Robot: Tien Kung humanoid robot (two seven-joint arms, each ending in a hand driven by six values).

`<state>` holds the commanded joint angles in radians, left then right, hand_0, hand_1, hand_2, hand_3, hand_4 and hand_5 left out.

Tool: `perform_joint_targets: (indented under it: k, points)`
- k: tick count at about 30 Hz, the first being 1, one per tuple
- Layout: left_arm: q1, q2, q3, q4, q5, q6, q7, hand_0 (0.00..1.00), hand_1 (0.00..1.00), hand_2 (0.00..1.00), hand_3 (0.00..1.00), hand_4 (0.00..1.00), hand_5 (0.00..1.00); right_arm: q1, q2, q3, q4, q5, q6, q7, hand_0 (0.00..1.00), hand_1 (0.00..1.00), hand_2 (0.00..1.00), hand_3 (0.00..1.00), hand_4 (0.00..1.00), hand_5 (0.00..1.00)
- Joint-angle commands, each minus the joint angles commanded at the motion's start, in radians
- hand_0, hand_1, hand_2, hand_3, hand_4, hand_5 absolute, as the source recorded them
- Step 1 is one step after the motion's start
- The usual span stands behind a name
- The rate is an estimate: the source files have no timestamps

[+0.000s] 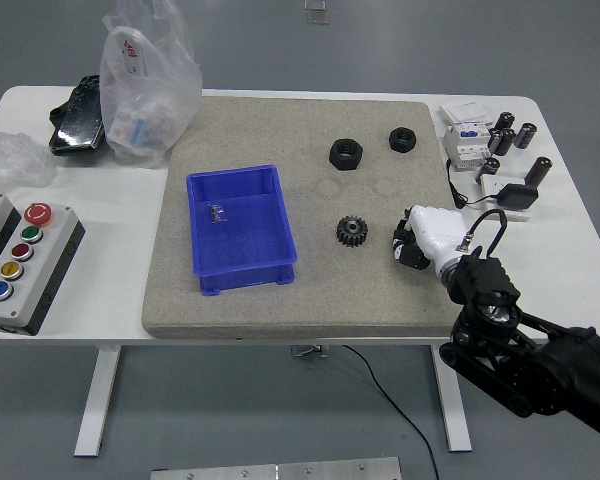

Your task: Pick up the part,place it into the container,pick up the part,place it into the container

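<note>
Reaching in from the lower right corner, the right arm (540, 360) stretches its black links up over the desk's near edge and ends in the right hand (425, 240), a white-backed hand with dark fingers (408, 252). The hand hovers low over the grey mat (280, 300) near the mat's right edge, fingers curled downward and pointing left; they close on nothing that can be seen, and whether they are fully together cannot be told from this angle. The left arm does not show.

The nearest part is a small black gear (352, 232) with teeth round its rim, lying flat on the mat just left of the hand and apart from it. Two black hex nuts lie farther back: the larger nut (346, 154) toward the mat's far middle, the smaller nut (403, 139) near the mat's far right corner — well apart from the hand.

The blue container (240, 230) sits on the left half of the mat, open side up, slightly skewed, with one tiny item (216, 212) in its far left area, too small to identify.

Off the mat — along the desk's right edge — stand several dark cylinders (510, 140) and a white device (468, 140). At the desk's left edge rest a button box (20, 265), a plastic bag (145, 85) and a black object (75, 120).
</note>
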<state>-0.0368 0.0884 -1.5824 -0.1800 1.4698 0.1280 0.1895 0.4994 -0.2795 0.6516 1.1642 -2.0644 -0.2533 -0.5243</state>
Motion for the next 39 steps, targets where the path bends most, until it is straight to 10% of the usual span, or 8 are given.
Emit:
perform_joint_targets:
  k: [15,33,34,39]
  points:
    - [0.001,-0.001,-0.001,0.000,-0.002,0.001,0.001,0.635,0.346,0.557,0.608,0.708,0.346,0.041,-0.003,-0.023,0.083,0.030,-0.068,0.013,0.288,0.382,0.356,0.495,0.268,0.119]
    - [-0.005,0.001,0.002,0.000,0.003,0.001,0.010,0.635,0.347,0.557,0.611,0.702,0.378,0.293,0.127,-0.324,0.183,0.049,-0.083,0.043,0.294,0.407,0.390,0.515,0.312,0.078]
    - [-0.006,0.001,0.002,0.000,0.003,0.000,0.010,0.635,0.347,0.557,0.610,0.707,0.383,0.299,0.132,-0.331,0.177,0.036,-0.085,0.044,0.338,0.574,0.612,0.637,0.346,0.284]
    - [-0.006,0.000,0.004,0.000,0.003,0.000,0.011,0.635,0.347,0.557,0.610,0.707,0.384,0.301,0.139,-0.336,0.166,-0.001,-0.082,0.040,0.349,0.623,0.662,0.668,0.344,0.334]
